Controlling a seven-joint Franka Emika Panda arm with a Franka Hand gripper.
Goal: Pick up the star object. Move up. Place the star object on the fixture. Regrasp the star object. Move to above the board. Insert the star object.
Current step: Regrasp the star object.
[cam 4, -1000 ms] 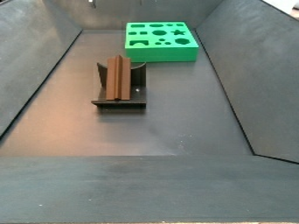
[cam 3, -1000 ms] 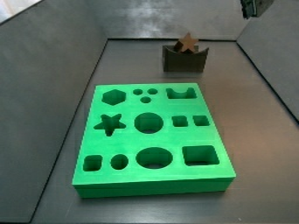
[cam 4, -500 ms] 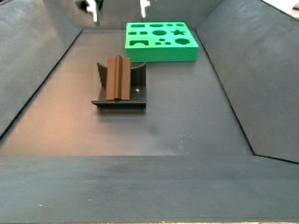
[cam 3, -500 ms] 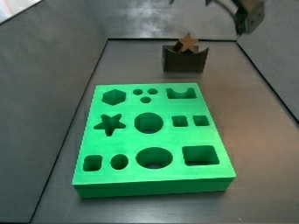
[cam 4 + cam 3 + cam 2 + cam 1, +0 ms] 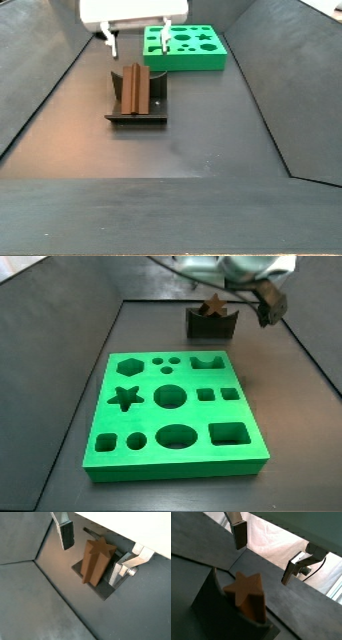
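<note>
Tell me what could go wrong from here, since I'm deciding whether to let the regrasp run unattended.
1. The gripper hangs open above the star object, fingers apart from it. If it descends off-centre, a finger could land on a star point rather than beside it.
2. The star object sits in the fixture notch, unclamped; a nudge might tilt or dislodge it.
3. A skewed grasp would probably misalign it with the star hole in the board.
</note>
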